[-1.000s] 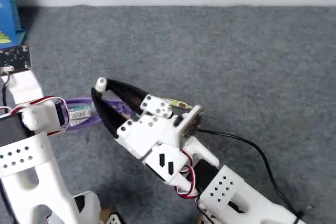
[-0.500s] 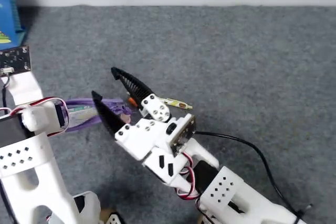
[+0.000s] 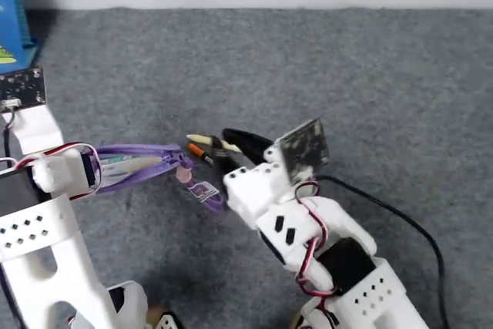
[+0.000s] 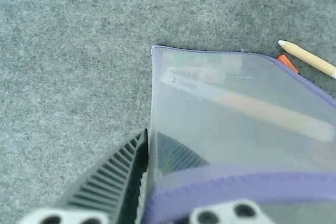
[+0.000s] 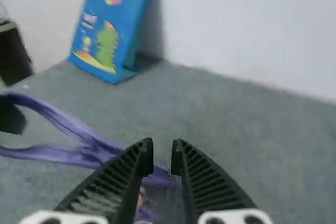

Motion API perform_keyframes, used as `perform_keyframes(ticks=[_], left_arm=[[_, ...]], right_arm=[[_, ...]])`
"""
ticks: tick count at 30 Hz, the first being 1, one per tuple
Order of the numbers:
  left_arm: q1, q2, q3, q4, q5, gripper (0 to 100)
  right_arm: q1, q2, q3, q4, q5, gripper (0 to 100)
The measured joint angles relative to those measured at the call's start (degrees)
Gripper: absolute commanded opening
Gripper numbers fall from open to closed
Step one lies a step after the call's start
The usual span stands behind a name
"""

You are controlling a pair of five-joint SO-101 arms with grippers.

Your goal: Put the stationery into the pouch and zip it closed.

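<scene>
Filling step — the left pincer [image 4: 151, 141] grips the pouch [image 4: 226, 119] by one end. The pencil [image 3: 202, 139] lies at its mouth, below the almost closed right pincer [image 5: 161, 148]. Next, I think, that pincer must push the pencil inside — gently.

2 white arms [image 3: 46, 260], black ribbed grippers [image 5: 161, 144], red-black-white wires [image 3: 306, 267], black cable [image 3: 400, 221]

One end of the pouch [image 3: 142, 166] sits in the left pincer [image 4: 151, 136]; pens [image 3: 200, 141] lie just beside its other end.
</scene>
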Motion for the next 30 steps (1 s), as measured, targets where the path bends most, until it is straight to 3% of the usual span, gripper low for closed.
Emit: perform_keyframes(ticks=[7,12,24,30], left_arm=[[0.0,0.0,0.0,0.0,0.0,1],[0.0,0.0,0.0,0.0,0.0,1],[-0.3,0.0,0.0,0.0,0.0,1],[-5.6,0.2,-2.0,0.0,0.0,1]], right_arm=[[6.2,0.0,0.0,-1.1,-15.5,5.8],[6.4,0.0,0.0,-2.8,-18.5,6.1],[6.6,17.2,-2.4,-2.5,-5.3,6.2],[6.6,29.8,-9.8,3.3,-0.3,6.3]])
